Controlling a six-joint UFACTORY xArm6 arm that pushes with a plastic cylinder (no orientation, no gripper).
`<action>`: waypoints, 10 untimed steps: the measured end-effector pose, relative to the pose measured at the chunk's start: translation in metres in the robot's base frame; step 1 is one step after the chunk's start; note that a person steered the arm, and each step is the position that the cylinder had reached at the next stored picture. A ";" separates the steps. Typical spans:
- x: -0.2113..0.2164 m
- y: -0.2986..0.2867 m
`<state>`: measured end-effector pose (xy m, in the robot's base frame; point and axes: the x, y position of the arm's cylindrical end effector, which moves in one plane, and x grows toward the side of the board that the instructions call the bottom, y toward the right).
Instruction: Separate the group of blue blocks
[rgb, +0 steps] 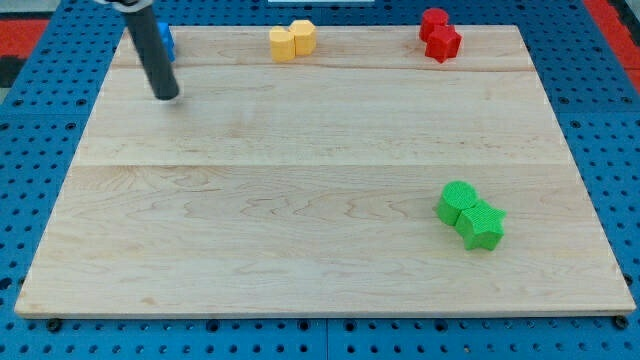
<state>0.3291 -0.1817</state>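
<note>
A: What is the biggest thing here?

B: One pale wooden board (300, 200), which fills most of the view. It lies on a blue perforated surface (610, 120) that shows along every edge.

A: And next in size?

B: One dark rod (150, 50). It comes in from the view's top left and slants down and to the right. My tip (168, 97) rests on the board near its top left corner, with bare wood all around the end.

A: Is it clenched, released, or grasping something?

B: None of these. It is a plain rod with nothing to close, and it holds nothing.

A: Now the blocks, counted.

B: Two green ones at the lower right, touching: a green cylinder (457, 201) and a green star block (483, 226) just below and to its right. Two red ones at the top right, touching: one red block (433, 21) above, one red star-like block (444, 44) below it. Two yellow ones at the top middle, side by side and touching: a yellow block (283, 45) and a second yellow block (303, 35) to its right.

A: And the blue ones?

B: Only a sliver of blue block (167, 41) shows, at the board's top left edge, just behind the rod. The rod hides most of it, so I cannot count the blue blocks or make out a shape. My tip sits just below that blue, apart from it.
</note>
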 end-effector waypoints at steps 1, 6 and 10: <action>-0.001 0.050; 0.041 -0.096; -0.087 -0.123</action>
<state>0.2419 -0.3050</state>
